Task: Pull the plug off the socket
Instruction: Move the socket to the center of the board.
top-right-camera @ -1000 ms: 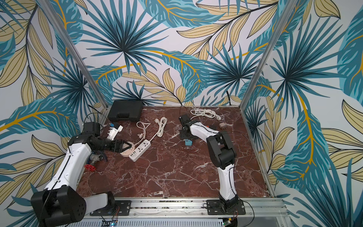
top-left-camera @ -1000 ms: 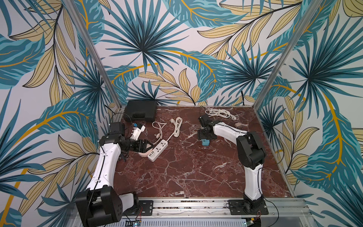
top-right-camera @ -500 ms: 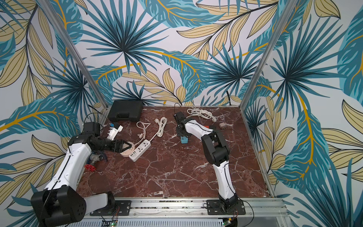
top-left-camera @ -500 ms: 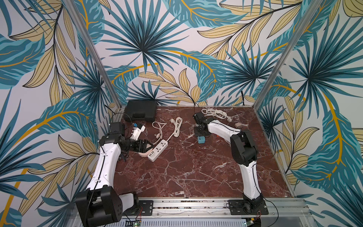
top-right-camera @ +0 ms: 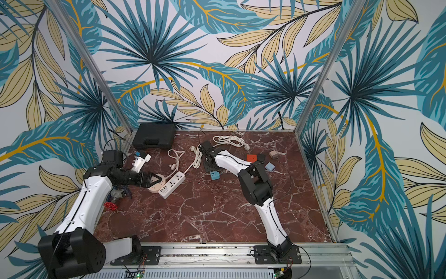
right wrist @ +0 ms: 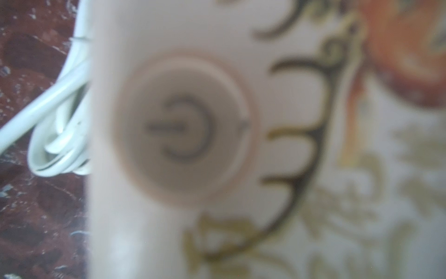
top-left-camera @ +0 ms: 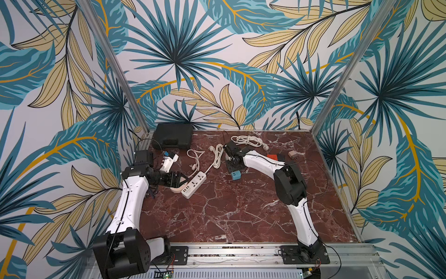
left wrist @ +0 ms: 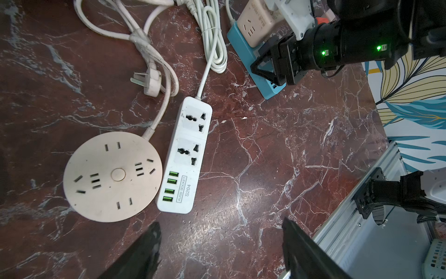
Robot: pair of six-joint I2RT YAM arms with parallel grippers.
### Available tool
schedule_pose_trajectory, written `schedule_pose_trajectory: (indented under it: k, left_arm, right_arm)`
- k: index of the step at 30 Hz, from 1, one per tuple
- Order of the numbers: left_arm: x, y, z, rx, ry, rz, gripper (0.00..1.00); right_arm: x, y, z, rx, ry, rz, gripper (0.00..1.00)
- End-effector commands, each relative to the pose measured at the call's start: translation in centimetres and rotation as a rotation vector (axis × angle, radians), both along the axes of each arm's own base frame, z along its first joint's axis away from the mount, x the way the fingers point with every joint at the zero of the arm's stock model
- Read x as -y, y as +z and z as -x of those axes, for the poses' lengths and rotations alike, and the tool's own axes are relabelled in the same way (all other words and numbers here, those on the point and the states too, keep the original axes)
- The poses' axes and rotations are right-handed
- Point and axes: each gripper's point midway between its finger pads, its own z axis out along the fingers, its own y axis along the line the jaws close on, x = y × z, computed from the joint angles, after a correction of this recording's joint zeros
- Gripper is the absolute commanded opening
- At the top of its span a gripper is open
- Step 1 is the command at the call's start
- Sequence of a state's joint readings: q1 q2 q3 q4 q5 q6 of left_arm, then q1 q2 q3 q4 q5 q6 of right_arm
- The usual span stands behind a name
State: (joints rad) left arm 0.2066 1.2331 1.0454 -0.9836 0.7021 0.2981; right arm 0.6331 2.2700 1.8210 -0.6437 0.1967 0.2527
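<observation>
**Right hand** (left wrist: 266, 60): it sits low over the blue socket (left wrist: 251, 65), next to the beige plug (left wrist: 257, 26). I cannot tell whether its fingers are pinching the plug, bearing on the socket, or gripping nothing. The right wrist view is filled by the plug's blurred face and shows no fingers.

**Task item:** the plug is seated on the blue socket. The socket lies loose near the middle of the desk (top-left-camera: 241, 217), somewhat toward the far edge.

**Likely faults and causes**
- The socket may lift with the plug, because nothing pins the socket down.
- The plug may slip out of the hand, because its casing is smooth and the bite is unconfirmed.
- The pins may bind if the pull is not in line with them.
- The hand may snag the bundled white cord (top-left-camera: 218, 154), which lies just beside it toward the left edge.
- The grasp may go unchecked, because the plug blocks the right wrist camera.

**Left hand** (left wrist: 220, 225): its fingers are spread with nothing between them. It hangs near the left edge over the white power strip (left wrist: 184, 157) and the round socket (left wrist: 112, 176), well apart from the blue socket, so it gives no bracing.

**Containers**
- The black case (top-left-camera: 173, 135) is in the far left corner with its lid closed, so its contents are hidden.
- The pale perforated basket (left wrist: 432, 253) lies beyond the near rail, and its contents are too small to identify
</observation>
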Motion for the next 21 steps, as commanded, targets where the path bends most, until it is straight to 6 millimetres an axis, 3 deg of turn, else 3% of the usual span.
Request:
schedule_pose_trajectory:
  k: [1, 14, 21]
  left_arm:
    - [-0.2, -0.4, 0.4, -0.001, 0.009, 0.003, 0.81]
    - [-0.3, -0.6, 0.3, -0.007, 0.014, -0.001, 0.81]
    - [-0.3, -0.6, 0.3, -0.009, 0.015, 0.000, 0.81]
  right_arm:
    - [-0.2, -0.1, 2.5, -0.035, 0.006, 0.003, 0.52]
    - [0.5, 0.7, 10.7, -0.020, -0.051, 0.026, 0.53]
    - [-2.9, 0.2, 15.1, -0.027, 0.008, 0.019, 0.60]
